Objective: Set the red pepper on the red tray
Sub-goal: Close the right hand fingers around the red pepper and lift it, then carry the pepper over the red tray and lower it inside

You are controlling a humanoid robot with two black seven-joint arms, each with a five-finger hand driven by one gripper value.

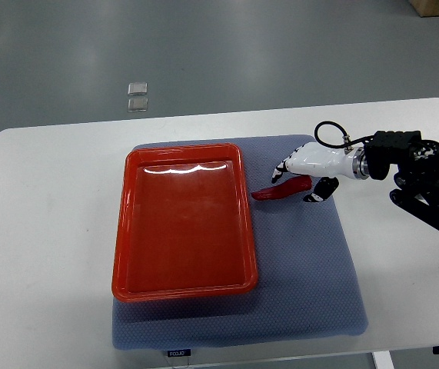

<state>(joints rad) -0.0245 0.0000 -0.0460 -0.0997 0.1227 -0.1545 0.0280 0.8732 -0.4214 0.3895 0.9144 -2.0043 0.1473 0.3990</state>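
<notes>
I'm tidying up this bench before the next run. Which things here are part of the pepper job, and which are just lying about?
Part of the job:
red pepper, on the mat right of the tray
red tray, holding nothing
right hand, over the pepper

Just there:
blue-grey mat under the tray and pepper
white table
two small clear squares on the floor beyond the table

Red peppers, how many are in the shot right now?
1. The red pepper lies on the gray mat, just right of the red tray, under the right hand. The tray looks empty; nothing seems hidden.
</notes>
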